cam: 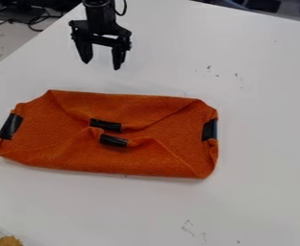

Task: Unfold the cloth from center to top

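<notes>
My black gripper (102,66) hangs at the upper left, above the table and beyond the cloth's far edge. Its two fingers are spread apart, with nothing between them. The orange cloth (75,153) lies folded into a wide, roughly rectangular shape left of centre. Its far and near flaps are turned inward, and their corners meet around the middle, each with a black strip on it. Two more black strips mark the cloth's left and right ends. Gripper and cloth are apart.
The white table (255,129) extends around the cloth on all sides. Dark cables (33,20) lie beyond its edge at the top left. In the bottom left corner is a small orange-yellow object (10,240) beside a clear edge.
</notes>
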Motion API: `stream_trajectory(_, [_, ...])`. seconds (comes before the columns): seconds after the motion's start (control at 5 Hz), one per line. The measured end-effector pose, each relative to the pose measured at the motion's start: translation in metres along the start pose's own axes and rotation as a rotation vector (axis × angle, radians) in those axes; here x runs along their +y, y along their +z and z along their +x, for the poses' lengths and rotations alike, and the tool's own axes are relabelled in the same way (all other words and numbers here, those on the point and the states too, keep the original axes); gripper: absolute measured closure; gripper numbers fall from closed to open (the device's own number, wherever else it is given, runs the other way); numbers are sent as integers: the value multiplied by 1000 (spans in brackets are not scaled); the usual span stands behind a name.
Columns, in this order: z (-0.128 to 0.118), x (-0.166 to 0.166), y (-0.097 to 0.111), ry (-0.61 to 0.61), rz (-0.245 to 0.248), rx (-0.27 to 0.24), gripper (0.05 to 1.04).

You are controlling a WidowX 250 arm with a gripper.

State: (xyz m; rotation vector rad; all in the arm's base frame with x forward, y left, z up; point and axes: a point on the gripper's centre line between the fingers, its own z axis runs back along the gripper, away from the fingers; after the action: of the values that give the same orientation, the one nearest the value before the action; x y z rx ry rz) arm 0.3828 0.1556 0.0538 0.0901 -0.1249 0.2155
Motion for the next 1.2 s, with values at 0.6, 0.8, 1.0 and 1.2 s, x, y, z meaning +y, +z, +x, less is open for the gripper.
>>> stream_trajectory(0.6, [-34, 9, 6, 114, 4, -30, 83])
stream_trajectory(0.8, [-54, 11, 22, 175, 18, -58, 83])
stream_trajectory(1.0, [-75, 10, 19, 244, -12, -56, 83])
stream_trajectory(1.2, [-91, 5, 7, 292, -67, -39, 83])
